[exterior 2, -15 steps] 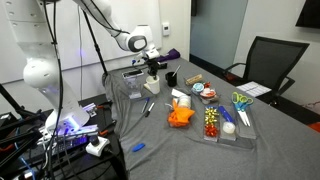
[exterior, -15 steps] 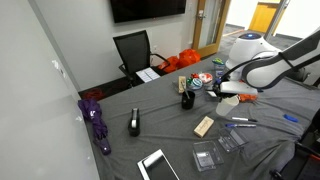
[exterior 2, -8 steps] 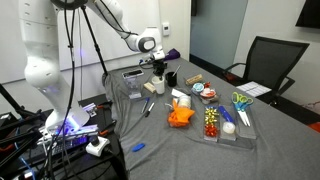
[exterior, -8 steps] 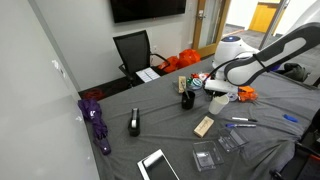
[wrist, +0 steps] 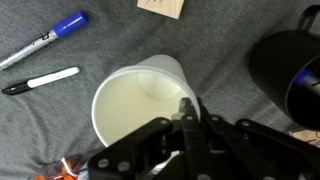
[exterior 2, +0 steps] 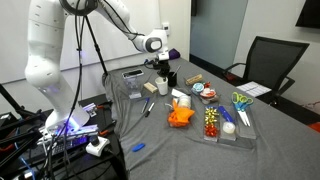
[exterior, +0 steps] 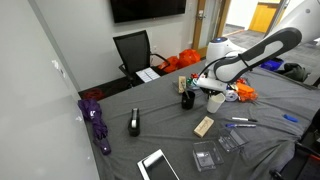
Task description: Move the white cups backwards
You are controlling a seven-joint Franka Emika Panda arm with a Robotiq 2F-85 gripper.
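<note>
A white cup (wrist: 135, 100) fills the middle of the wrist view, with its open mouth facing the camera. My gripper (wrist: 187, 112) is shut on its rim, one finger inside and one outside. In both exterior views the gripper (exterior: 211, 88) (exterior 2: 162, 72) holds the white cup (exterior: 215, 101) (exterior 2: 163, 86) low over the grey table cloth, right beside a black cup (exterior: 187, 99) (exterior 2: 171, 78). I cannot tell whether the cup's base touches the cloth.
The black cup (wrist: 290, 68) is close on one side. Near the cup lie a blue marker (wrist: 55, 30), a white marker (wrist: 40, 80) and a wooden block (wrist: 163, 6). An orange object (exterior: 245, 93), a black dispenser (exterior: 135, 122) and a tablet (exterior: 158, 165) lie on the table.
The arm has carried the white cup across the table toward the black cup, away from the orange object. The gripper has stayed shut on the rim.
</note>
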